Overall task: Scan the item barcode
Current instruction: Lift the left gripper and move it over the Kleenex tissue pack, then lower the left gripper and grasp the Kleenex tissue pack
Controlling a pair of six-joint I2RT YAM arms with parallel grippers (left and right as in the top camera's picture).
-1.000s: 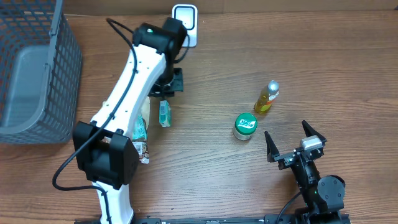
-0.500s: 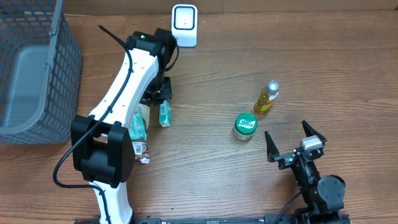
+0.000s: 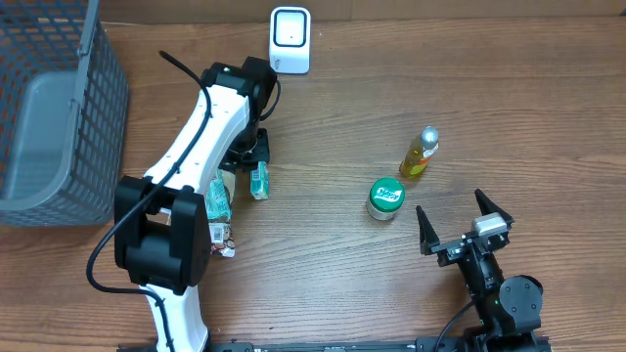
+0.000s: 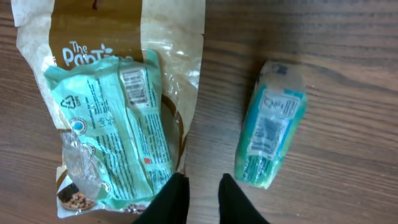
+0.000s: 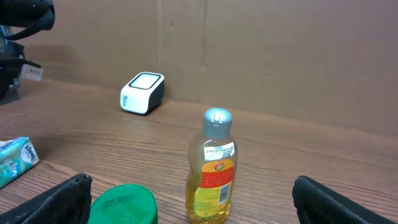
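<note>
- The tissue pack (image 3: pixel 258 180) was seen from overhead lying flat on the table (image 3: pixel 333 284), below and slightly left of the scanner (image 3: pixel 290 39). A green packet (image 3: pixel 217 196) was placed just beside it, farther left of the scanner.
- The left gripper (image 3: pixel 246 161) was held between the scanner and the tissue pack. A bottle (image 3: pixel 419 152) and a green-lidded jar (image 3: pixel 385 196) were set below and to the right of the scanner. The right gripper (image 3: pixel 448 200) was kept farther from the scanner than the jar, its fingers spread wide and empty.
- In the left wrist view, the tissue pack (image 4: pixel 270 134), laid on the bare wood, and the green packet (image 4: pixel 115 130), laid on a brown bag (image 4: pixel 174 37), were shown with printed labels upward. The fingers (image 4: pixel 175 199) were parted by a narrow gap, with nothing gripped and bare wood seen between them.
- In the right wrist view, the bottle (image 5: pixel 211 171) was seen upright in front of the scanner (image 5: pixel 143 93), and the fingers (image 5: pixel 56 202) were released.
</note>
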